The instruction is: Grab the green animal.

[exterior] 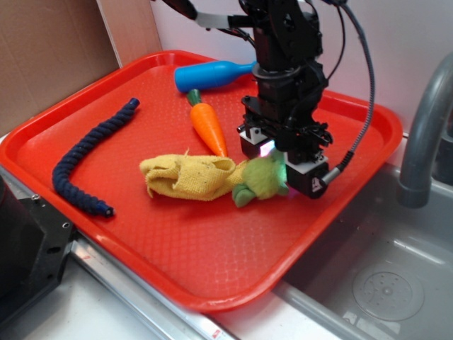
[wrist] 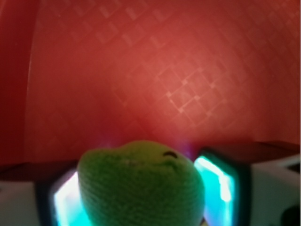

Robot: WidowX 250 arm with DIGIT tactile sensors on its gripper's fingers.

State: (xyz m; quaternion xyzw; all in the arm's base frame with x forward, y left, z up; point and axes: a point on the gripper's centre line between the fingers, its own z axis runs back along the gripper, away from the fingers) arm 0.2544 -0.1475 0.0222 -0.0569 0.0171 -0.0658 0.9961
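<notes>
The green animal (exterior: 263,178), a small fuzzy lime-green plush, lies on the red tray (exterior: 212,248) right of centre, touching the yellow cloth. My gripper (exterior: 280,163) is down on the tray with one finger on each side of the plush. In the wrist view the plush (wrist: 141,183) fills the gap between the two glowing pads (wrist: 221,188) of my gripper (wrist: 141,202), and both pads touch it. The plush's feet stick out toward the front. It still rests on the tray (wrist: 141,70).
A crumpled yellow cloth (exterior: 187,177) lies just left of the plush. An orange carrot (exterior: 209,124) and a blue bottle (exterior: 209,74) lie behind it. A dark blue rope (exterior: 88,152) lies at the left. A sink (exterior: 382,276) and grey faucet (exterior: 425,134) are right of the tray.
</notes>
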